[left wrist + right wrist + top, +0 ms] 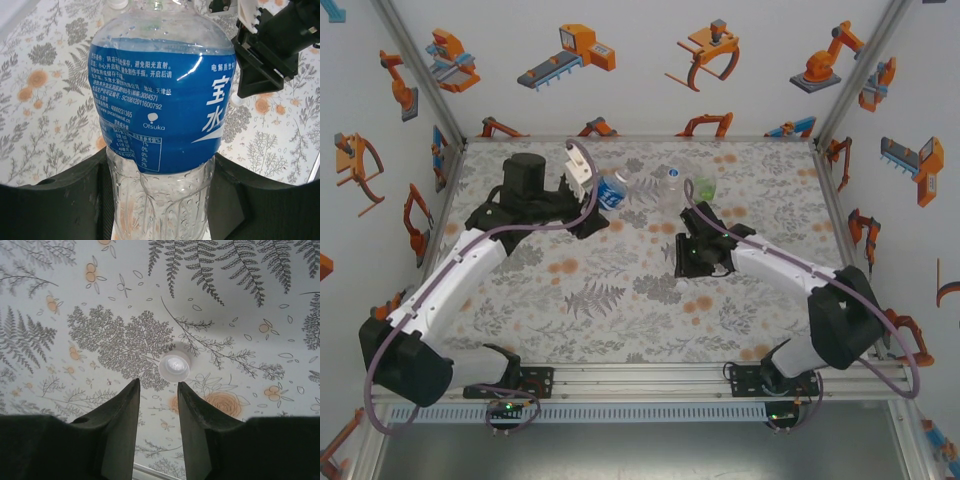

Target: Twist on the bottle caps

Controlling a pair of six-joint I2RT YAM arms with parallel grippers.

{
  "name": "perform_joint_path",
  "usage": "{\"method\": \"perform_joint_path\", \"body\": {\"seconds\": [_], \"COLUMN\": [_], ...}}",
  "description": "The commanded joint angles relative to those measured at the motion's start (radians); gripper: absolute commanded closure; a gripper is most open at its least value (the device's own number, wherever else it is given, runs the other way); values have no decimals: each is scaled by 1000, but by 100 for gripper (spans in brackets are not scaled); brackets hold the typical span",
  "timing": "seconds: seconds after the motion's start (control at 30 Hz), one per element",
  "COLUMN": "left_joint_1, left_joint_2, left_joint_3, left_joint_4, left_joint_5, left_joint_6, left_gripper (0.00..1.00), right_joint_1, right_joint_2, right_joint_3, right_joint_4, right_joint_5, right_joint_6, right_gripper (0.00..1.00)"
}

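My left gripper (596, 207) is shut on the bottle with the blue label (160, 90). Its black fingers (75, 200) press the ribbed clear lower part from both sides, and the bottle's top runs out of the left wrist view. A plain clear bottle (668, 184) and a green-tinted bottle (704, 187) stand just to the right of it at the back of the table. My right gripper (158, 382) points down at the table, open, with nothing between its fingers. One white cap (174, 366) lies on the cloth just beyond its right fingertip.
A fern and flower patterned cloth (620, 300) covers the table. Walls with metal posts (425, 90) close it in on three sides. The right arm's black gripper body (270, 50) sits close to the held bottle in the left wrist view.
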Motion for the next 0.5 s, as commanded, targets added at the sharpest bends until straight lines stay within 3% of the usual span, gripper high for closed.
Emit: {"method": "perform_joint_path", "body": {"seconds": [0.0,0.17,0.47], "left_joint_1": [3,4,4], "left_joint_2": [-50,-71,-25], "left_joint_3": [-48,-102,-79], "left_joint_4": [-13,35,16], "left_joint_5": [-43,-64,-4], "left_joint_6": [-30,7,32], "left_gripper": [100,100,100], "right_joint_1": [1,1,1], "right_joint_2": [31,75,112], "right_joint_3": [-14,-5,-4], "right_joint_4": [42,28,23], "right_joint_5": [13,30,19], "right_joint_6": [31,20,20], "right_gripper": [63,61,61]}}
